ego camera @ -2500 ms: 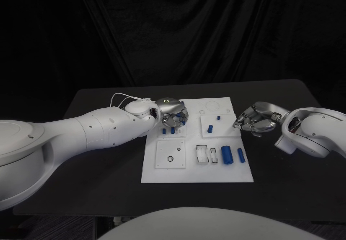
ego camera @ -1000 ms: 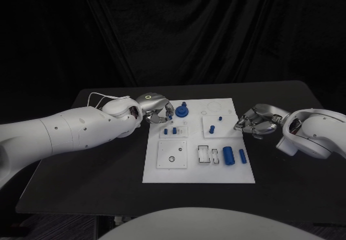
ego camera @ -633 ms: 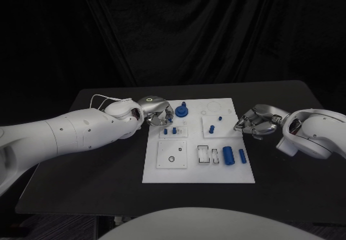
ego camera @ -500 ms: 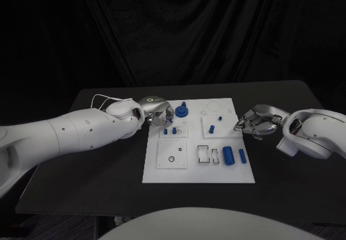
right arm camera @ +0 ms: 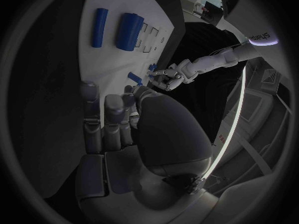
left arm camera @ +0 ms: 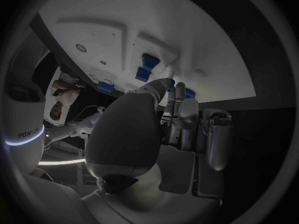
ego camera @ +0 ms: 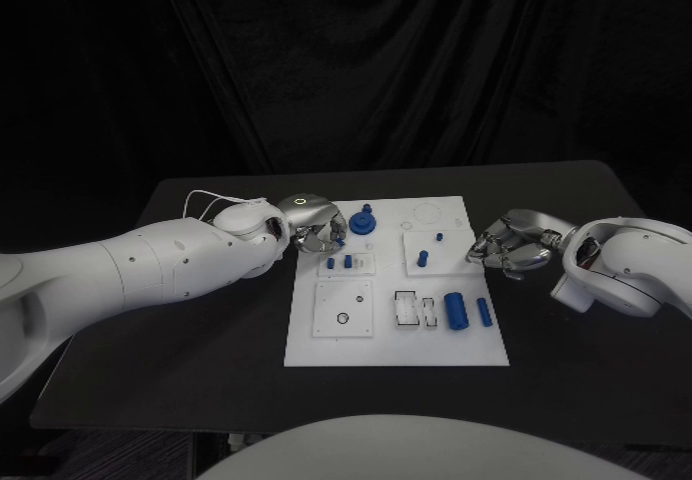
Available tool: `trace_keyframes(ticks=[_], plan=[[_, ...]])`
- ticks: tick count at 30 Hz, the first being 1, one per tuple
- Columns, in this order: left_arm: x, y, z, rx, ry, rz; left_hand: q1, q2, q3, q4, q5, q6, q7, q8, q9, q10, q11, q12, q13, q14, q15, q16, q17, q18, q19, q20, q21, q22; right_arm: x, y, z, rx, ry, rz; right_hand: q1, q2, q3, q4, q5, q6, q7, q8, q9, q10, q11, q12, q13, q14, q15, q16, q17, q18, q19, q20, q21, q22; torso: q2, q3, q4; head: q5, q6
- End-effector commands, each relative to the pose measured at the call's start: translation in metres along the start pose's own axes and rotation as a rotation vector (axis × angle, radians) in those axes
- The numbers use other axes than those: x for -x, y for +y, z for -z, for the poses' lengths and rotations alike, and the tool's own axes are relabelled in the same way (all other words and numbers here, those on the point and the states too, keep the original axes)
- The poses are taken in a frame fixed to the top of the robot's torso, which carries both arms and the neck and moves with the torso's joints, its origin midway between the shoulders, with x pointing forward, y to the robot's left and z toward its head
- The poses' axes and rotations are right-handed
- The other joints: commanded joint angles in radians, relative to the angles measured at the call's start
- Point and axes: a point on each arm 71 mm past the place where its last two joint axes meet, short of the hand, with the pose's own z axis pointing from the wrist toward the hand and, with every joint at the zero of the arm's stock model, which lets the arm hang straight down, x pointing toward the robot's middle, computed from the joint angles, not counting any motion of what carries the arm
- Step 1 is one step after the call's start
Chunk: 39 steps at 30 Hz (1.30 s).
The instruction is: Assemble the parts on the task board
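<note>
The white task board (ego camera: pixel 397 335) lies in the middle of the black table. My left hand (ego camera: pixel 317 226) is at the board's far left corner, its fingertips (left arm camera: pixel 179 92) pinching a small blue piece. Close by, two small blue pegs (ego camera: pixel 338 263) stand in a plate. My right hand (ego camera: pixel 508 245) hovers at the board's right edge with its fingers curled in on nothing. Beside it a blue peg (ego camera: pixel 423 258) stands in the board. Two blue cylinders (ego camera: pixel 454 310) lie near the board's front right.
Two white blocks (ego camera: pixel 414 308) sit left of the cylinders. A square plate with a round hole (ego camera: pixel 343 307) is at the board's front left. The bulky white left arm (ego camera: pixel 159 265) stretches over the table's left side.
Since 2.5 s ago my left hand has drawn back off the board's left plate, and the round blue part now shows on the board beside it. My right hand has hardly moved.
</note>
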Motion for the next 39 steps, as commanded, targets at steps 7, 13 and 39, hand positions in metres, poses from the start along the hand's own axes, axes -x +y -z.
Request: trace_keyframes(ticks=[7,13,39], plan=[[-0.002,-0.0021,-0.0015,-0.01,-0.008,-0.005,0.008,0.006,0.0,-0.008,-0.006,0.019,-0.015,0.003,0.019,0.007,0.0,-0.005,-0.001,-0.01,-0.001,-0.009,-0.011,-0.006,0.105,-0.002,-0.003,0.263,-0.0019,-0.0021,-0.0003,-0.019,0.014,-0.002,0.009,-0.001,0.008,-0.002,0.005,-0.009,0.0,0.002,0.001,-0.008,-0.002,-0.005,-0.002,-0.009,0.002,-0.004,-0.002,0.011,-0.005,0.002,-0.008,-0.001,0.0,-0.0004,-0.0003,0.002,0.0],[-0.0022,-0.0035,-0.0026,-0.013,-0.01,-0.005,0.009,0.007,0.001,-0.009,-0.007,0.019,-0.015,0.003,0.019,0.008,0.0,-0.005,-0.001,-0.011,-0.001,-0.01,-0.012,-0.006,0.105,-0.002,-0.003,0.263,-0.002,-0.0022,-0.0004,-0.02,0.015,-0.002,0.009,0.0,0.009,-0.001,0.005,-0.009,0.001,0.002,0.002,-0.009,-0.002,-0.005,-0.003,-0.01,0.002,-0.005,-0.003,0.011,-0.006,0.003,-0.009,-0.002,0.0,-0.0005,0.0,0.002,0.0],[-0.0068,-0.0036,-0.0066,0.012,0.047,0.005,0.0,0.002,-0.007,-0.01,-0.041,-0.03,-0.023,-0.031,0.004,-0.008,0.001,-0.015,-0.004,-0.031,-0.006,-0.029,-0.042,-0.006,0.105,-0.004,-0.003,0.263,-0.0023,-0.0021,-0.0006,-0.022,0.016,-0.001,0.01,0.0,0.009,-0.002,0.005,-0.01,0.001,0.002,0.002,-0.009,-0.001,-0.005,-0.003,-0.01,0.002,-0.005,-0.003,0.011,-0.006,0.003,-0.01,-0.002,-0.001,0.0016,-0.0007,0.002,0.0]])
